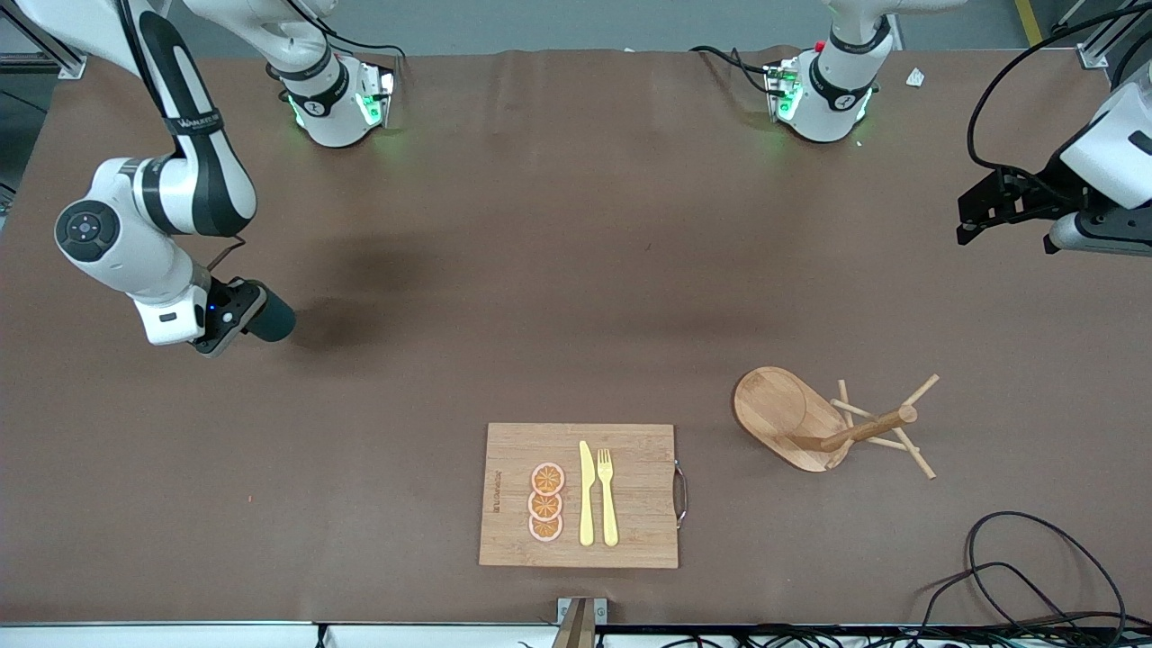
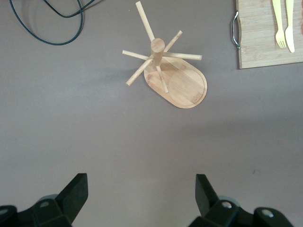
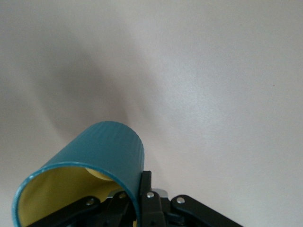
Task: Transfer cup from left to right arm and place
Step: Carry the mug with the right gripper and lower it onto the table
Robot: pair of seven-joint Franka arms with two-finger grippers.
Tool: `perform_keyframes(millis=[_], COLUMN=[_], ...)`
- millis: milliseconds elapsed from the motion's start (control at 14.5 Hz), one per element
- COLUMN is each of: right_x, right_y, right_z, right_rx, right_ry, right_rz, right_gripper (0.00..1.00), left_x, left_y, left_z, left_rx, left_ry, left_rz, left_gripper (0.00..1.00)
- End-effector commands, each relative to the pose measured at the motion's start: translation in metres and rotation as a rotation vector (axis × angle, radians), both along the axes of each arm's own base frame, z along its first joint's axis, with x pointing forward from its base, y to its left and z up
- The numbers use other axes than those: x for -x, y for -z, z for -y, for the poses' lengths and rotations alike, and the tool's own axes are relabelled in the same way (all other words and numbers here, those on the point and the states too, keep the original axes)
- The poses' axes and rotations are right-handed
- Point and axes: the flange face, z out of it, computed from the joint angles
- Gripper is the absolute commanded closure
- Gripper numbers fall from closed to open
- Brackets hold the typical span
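Observation:
The cup (image 1: 272, 315) is a small dark teal mug with a mustard-tan inside (image 3: 57, 194). It hangs tilted on its side over bare brown table at the right arm's end. My right gripper (image 1: 241, 310) is shut on its rim wall, one finger inside and one outside (image 3: 139, 189). The cup's handle is hidden. My left gripper (image 1: 965, 220) waits up in the air over the left arm's end of the table. It is open, with nothing between its fingers (image 2: 142, 189).
A bamboo cutting board (image 1: 630, 450) lies near the front edge and carries orange slices (image 1: 546, 502), a yellow knife and a fork. A wooden mug tree (image 1: 810, 423) stands toward the left arm's end. Black cables (image 1: 1035, 576) curl at that front corner.

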Motion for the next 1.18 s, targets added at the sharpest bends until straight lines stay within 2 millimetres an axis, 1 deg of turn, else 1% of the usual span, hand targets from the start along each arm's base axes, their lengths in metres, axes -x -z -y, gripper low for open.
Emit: perform_keyframes(millis=[0, 277, 484, 553, 761, 899, 968, 1037, 1107], right_x=[0.001, 0.003, 0.007, 0.008, 0.008, 0.008, 0.007, 0.007, 0.007], right_y=[0.018, 0.034, 0.044, 0.046, 0.05, 0.052, 0.052, 0.052, 0.052], right_z=[0.008, 0.012, 0.022, 0.023, 0.023, 0.024, 0.024, 0.024, 0.025], right_rx=[0.019, 0.016, 0.015, 0.015, 0.015, 0.015, 0.015, 0.015, 0.014], right_ry=[-0.101, -0.093, -0.026, 0.0, 0.003, 0.005, 0.006, 0.006, 0.013], right_rz=[-0.014, -0.046, -0.066, -0.068, -0.073, -0.077, -0.076, -0.073, -0.073], right_gripper=[1.0, 1.0, 1.0, 1.0, 1.0, 0.97, 0.87, 0.7, 0.01], left_x=[0.0, 0.0, 0.0, 0.0, 0.0, 0.0, 0.0, 0.0, 0.0], left_y=[-0.005, -0.006, -0.006, -0.006, -0.006, -0.006, -0.006, -0.006, -0.006], left_z=[0.0, -0.001, 0.0, 0.0, -0.001, -0.001, -0.001, 0.0, 0.0], left_rx=[-0.008, -0.011, -0.017, -0.017, -0.018, -0.018, -0.018, -0.018, -0.018], left_ry=[0.012, 0.011, 0.009, 0.009, 0.006, 0.004, 0.004, 0.006, 0.004], left_rz=[0.014, 0.017, 0.018, 0.016, 0.017, 0.017, 0.017, 0.017, 0.017], left_gripper=[0.0, 0.0, 0.0, 0.0, 0.0, 0.0, 0.0, 0.0, 0.0])
